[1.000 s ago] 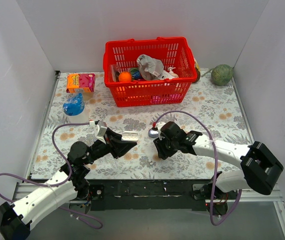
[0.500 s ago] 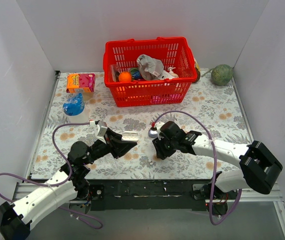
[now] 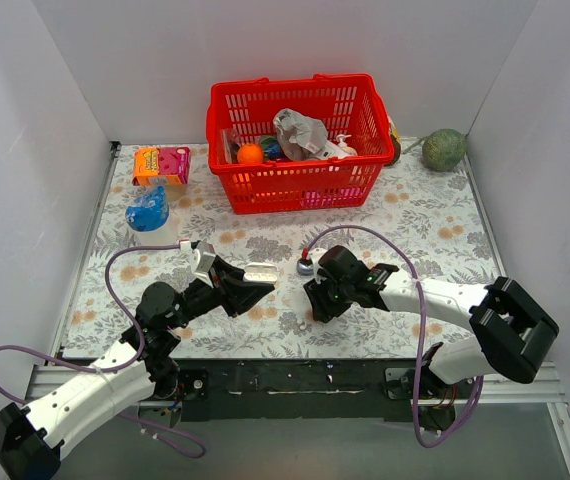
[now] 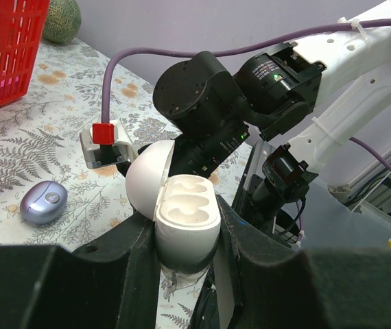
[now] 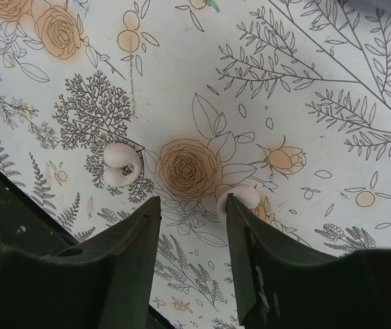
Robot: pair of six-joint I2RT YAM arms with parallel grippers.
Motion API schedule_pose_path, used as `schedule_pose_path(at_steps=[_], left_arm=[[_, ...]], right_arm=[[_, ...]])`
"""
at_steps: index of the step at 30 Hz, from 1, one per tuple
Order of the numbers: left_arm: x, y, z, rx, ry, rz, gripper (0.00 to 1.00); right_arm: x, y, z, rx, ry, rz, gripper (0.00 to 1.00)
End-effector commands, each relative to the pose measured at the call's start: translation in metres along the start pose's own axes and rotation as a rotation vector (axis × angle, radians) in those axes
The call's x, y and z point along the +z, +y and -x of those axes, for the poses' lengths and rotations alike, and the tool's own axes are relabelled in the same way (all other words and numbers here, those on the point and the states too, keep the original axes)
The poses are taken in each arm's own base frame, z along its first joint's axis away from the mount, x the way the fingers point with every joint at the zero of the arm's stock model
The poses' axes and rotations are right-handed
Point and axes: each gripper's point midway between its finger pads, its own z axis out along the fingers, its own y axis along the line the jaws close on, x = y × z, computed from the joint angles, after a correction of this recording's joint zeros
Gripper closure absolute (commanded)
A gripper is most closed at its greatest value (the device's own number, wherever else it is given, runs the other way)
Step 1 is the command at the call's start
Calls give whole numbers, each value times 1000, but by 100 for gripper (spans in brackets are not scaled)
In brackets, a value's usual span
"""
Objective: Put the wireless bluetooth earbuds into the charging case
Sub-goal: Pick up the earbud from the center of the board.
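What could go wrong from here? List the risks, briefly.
1. The right gripper is open over the floral mat, with one small whitish earbud half hidden behind a finger. Closing could flick it away rather than pinch it.
2. The open white oval charging case sits clamped in the left gripper. A bud released off-centre might miss its empty wells.

Floral table [image 3: 435, 220], red basket [image 3: 295, 180], white case [image 4: 43, 201], two white earbuds [image 5: 122, 164]

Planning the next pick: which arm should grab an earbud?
Right. The right end effector hangs open over two pale earbuds; the left end effector is clamping the open charging case.
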Motion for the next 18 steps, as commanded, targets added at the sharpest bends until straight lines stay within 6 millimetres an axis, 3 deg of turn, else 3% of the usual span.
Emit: schedule_pose_path(at_steps=[1,18], left_arm=[[-1,0,-1,2,-4,-2,100],[-1,1,-1,-1,-5,-1,100]], right_arm=[[3,-7,-11,6,23,-34,49],[-5,-31,-10,35,-1,-180,57]])
